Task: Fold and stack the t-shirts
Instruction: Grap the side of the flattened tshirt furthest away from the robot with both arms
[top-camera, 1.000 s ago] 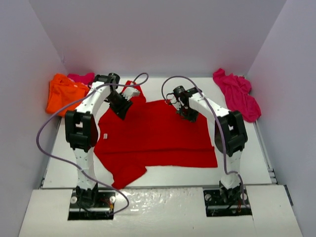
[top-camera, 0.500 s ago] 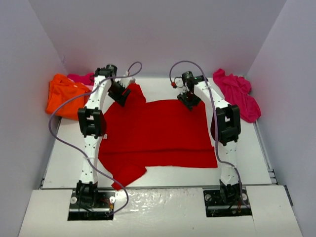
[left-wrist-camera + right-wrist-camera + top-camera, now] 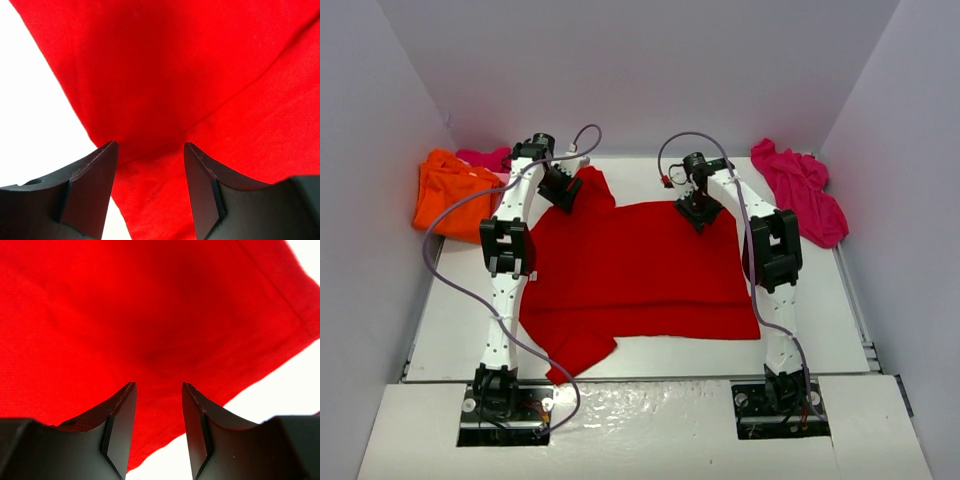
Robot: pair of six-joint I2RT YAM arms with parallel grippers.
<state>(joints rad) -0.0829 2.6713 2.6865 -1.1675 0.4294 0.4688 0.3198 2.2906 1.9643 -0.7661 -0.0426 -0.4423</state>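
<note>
Spread t-shirt (image 3: pixel 640 270) central, heaped t-shirts (image 3: pixel 802 190) behind (both corners)

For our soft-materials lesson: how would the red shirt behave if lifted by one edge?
Probably floppy: the red shirt lies flat with soft folds, so it would likely drape and sag. Likely light for its size, being thin cloth. Pushed, it would probably bunch, like the crumpled pink shirt.

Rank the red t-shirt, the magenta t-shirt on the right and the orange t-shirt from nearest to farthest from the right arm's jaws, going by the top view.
1. red t-shirt: spread across the middle of the table, directly under the jaws.
2. magenta t-shirt: bunched at the far right side.
3. orange t-shirt: heaped at the far left side.
</note>
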